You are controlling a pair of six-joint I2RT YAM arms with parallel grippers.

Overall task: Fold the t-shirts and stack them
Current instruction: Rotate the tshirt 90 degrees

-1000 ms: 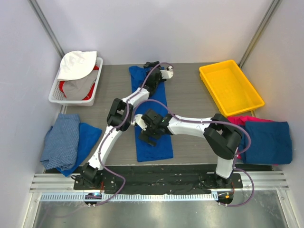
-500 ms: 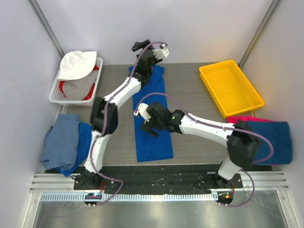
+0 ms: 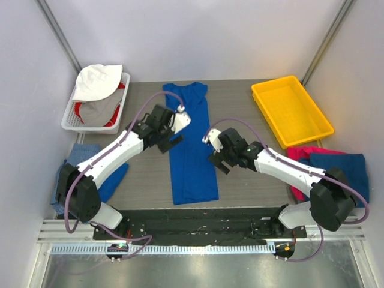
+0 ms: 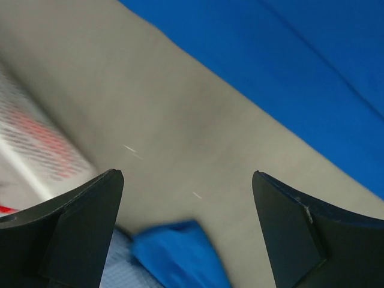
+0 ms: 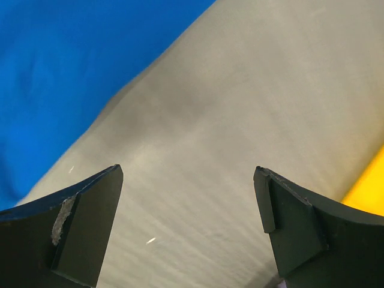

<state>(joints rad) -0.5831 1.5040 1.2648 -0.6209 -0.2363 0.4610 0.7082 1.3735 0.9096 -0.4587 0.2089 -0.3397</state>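
We see the blue shirt (image 3: 191,162) folded into a long narrow strip, lying flat down the middle of the table from the upper centre to the lower centre of the top view. The left gripper (image 4: 186,180) is spread wide with nothing between its fingers. From above, it sits at the strip's left edge, upper centre. The right gripper (image 5: 187,171) is also spread wide and empty, just right of the strip at mid-frame. A left pile (image 3: 81,177) of blue shirts lies at the lower left. A right pile (image 3: 336,174), navy over magenta, lies at the right edge. A basket (image 3: 69,123) sits upper left and a yellow tray (image 3: 291,114) upper right.
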